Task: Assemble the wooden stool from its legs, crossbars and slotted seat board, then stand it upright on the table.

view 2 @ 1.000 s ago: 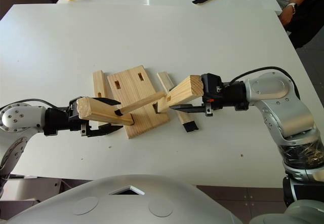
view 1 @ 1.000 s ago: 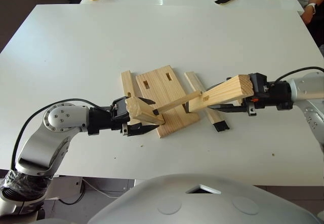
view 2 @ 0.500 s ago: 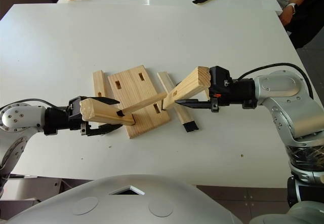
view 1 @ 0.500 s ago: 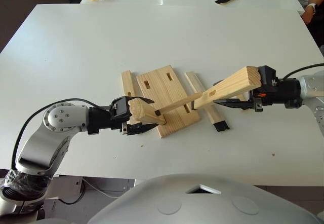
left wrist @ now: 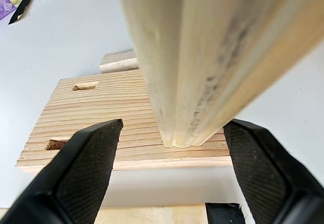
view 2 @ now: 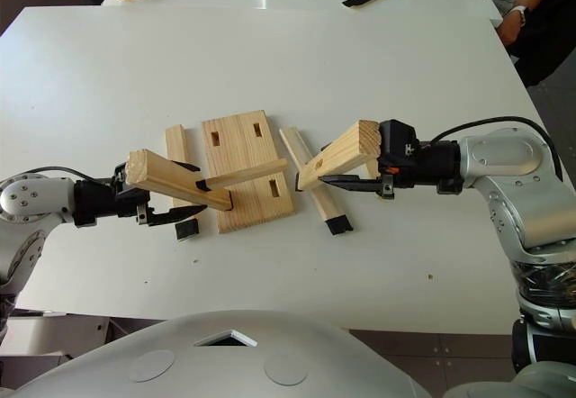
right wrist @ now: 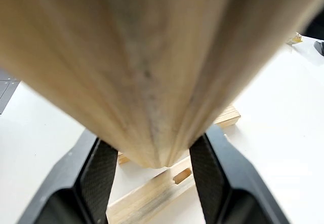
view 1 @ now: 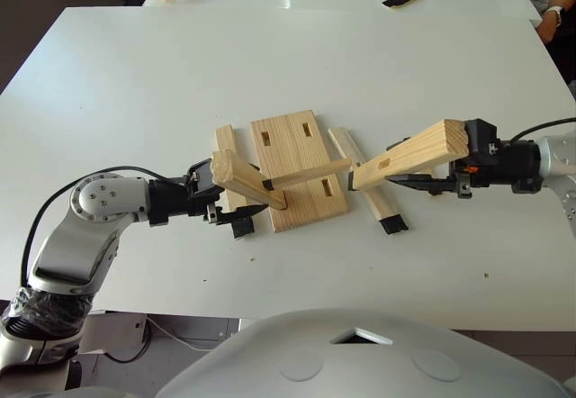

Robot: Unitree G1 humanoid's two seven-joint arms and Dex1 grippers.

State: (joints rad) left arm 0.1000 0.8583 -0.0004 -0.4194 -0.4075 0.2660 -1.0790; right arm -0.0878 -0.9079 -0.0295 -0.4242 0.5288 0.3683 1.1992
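Observation:
The slotted seat board (view 1: 301, 182) lies flat mid-table. My left gripper (view 1: 236, 202) is shut on a wooden leg (view 1: 241, 177) held just above the board's left edge; a crossbar (view 1: 310, 173) sticks out of that leg toward the right. My right gripper (view 1: 430, 169) is shut on a second leg (view 1: 409, 153), tilted in the air right of the board. The crossbar's free end sits just short of this leg, outside its slot (view 1: 384, 162). In the wrist views each leg (left wrist: 202, 57) (right wrist: 152, 57) sits between black fingers (left wrist: 91, 178) (right wrist: 98, 178).
A third leg (view 1: 226, 146) with a black end lies on the table left of the board. Another wooden piece (view 1: 369, 198) with a black tip lies right of it, under my right gripper. A person's hand (view 1: 551, 15) rests at the far right table edge.
The crossbar's end is still outside the right leg's slot. My left gripper has drawn back to the left and turned its leg. The seat board has rotated to lie straighter.

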